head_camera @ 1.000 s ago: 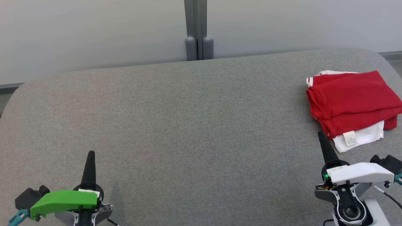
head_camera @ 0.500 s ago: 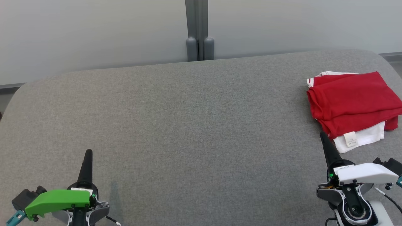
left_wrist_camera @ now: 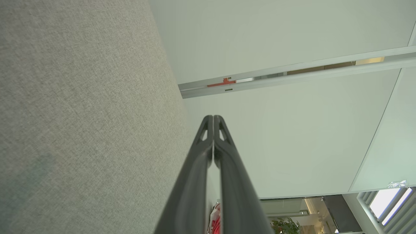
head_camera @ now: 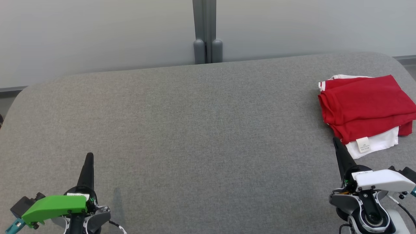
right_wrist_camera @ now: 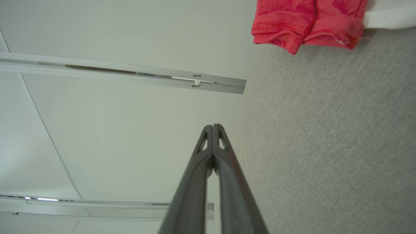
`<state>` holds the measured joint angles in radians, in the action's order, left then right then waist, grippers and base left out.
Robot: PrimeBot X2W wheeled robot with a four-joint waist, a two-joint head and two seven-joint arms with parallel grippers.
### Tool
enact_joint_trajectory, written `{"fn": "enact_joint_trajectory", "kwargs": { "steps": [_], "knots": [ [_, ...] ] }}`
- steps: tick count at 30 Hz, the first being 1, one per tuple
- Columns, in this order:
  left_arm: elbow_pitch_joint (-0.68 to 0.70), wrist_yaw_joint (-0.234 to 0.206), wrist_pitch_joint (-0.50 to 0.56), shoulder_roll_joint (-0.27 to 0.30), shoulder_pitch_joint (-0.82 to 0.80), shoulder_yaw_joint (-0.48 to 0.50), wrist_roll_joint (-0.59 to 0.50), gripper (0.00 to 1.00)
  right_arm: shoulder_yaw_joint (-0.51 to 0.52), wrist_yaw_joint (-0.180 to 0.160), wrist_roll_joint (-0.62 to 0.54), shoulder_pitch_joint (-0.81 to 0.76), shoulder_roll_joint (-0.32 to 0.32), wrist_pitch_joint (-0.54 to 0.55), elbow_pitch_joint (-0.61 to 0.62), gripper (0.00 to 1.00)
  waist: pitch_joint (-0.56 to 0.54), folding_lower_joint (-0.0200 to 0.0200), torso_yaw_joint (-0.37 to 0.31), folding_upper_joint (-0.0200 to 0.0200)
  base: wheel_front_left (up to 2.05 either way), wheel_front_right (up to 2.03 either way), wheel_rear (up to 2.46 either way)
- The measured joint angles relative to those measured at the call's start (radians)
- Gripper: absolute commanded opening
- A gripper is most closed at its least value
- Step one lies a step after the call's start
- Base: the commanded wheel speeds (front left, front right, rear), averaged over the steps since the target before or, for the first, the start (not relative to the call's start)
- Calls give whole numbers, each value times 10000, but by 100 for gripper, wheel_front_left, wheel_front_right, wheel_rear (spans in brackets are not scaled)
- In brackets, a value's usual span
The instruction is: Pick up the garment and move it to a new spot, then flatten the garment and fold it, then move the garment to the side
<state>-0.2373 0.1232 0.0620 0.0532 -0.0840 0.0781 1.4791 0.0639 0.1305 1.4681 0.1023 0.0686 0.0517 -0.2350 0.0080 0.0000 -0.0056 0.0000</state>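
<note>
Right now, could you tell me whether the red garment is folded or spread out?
Folded. The red garment lies in stacked layers on the grey surface, with a white layer and label poking out underneath.

Garment [head_camera: 367, 104] is lying on the worktop [head_camera: 201, 130], far right side. Left hand [head_camera: 88, 159] is sitting at the near-left, right hand [head_camera: 336, 143] at the near-right, tip just before the garment. Post [head_camera: 208, 32] is standing behind the worktop, centre.

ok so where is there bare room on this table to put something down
The whole grey table from its left edge to the folded garment is bare, including between the left gripper and right gripper. Crowded only at the right edge, around the garment.
</note>
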Motion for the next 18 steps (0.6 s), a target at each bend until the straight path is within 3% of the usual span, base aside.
{"fn": "enact_joint_trajectory", "kwargs": {
  "steps": [18],
  "knots": [
    [-59,42,351,0,-116,205,1053,0,232,0,1233,8,-21,360,-59,0,-38,0,43,0,0,0,0]
  ]
}}
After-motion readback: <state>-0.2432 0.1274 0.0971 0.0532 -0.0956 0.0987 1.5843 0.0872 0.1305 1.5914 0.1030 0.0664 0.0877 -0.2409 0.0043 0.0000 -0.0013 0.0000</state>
